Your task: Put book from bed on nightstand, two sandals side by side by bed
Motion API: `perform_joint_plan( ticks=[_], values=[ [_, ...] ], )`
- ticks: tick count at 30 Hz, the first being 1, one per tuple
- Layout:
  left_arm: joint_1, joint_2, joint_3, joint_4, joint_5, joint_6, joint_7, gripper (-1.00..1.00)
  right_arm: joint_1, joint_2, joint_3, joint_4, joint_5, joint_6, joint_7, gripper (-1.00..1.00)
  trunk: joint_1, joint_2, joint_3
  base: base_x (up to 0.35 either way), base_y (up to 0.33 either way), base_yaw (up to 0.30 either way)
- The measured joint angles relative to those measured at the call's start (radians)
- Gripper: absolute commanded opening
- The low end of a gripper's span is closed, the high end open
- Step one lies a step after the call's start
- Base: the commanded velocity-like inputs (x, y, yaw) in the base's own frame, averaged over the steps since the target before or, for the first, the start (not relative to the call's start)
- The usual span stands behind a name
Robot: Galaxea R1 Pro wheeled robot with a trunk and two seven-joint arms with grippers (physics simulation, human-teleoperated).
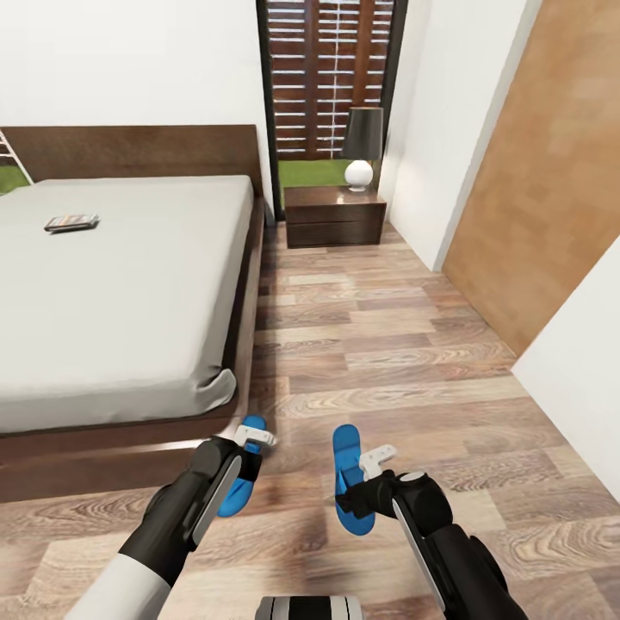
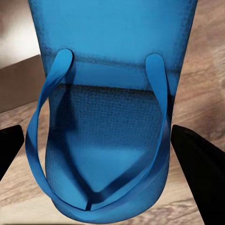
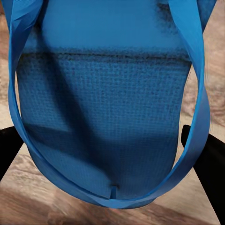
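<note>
Hovering low over the floor (image 1: 387, 344), both arms are holding the two sandals near the bed's foot corner. The left gripper (image 1: 257, 439) is holding the left sandal (image 1: 239, 482) just beside the bed (image 1: 120, 284) frame; in the left wrist view that sandal (image 2: 110, 122) is lying between the dark fingers (image 2: 199, 164), jaws gripping it. The right gripper (image 1: 377, 461) is holding the right sandal (image 1: 349, 478), a little apart from the first; in the right wrist view the sandal (image 3: 108, 117) is likewise gripped between the jaws. Farther off, the book (image 1: 71, 223) is resting on the mattress near the headboard. Beyond, the nightstand (image 1: 335, 215) is standing by the wall, carrying a lamp (image 1: 362, 146).
</note>
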Motion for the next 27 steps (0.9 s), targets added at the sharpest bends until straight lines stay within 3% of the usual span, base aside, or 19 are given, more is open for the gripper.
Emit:
perform_joint_plan(
  ticks=[27],
  values=[
    [0.0,0.0,0.0,0.0,0.0,0.0,0.0,-1.0,0.0,0.0,0.0,0.0,0.0,0.0,0.0,-1.0,0.0,0.0,0.0,0.0,0.0,0.133]
  ],
)
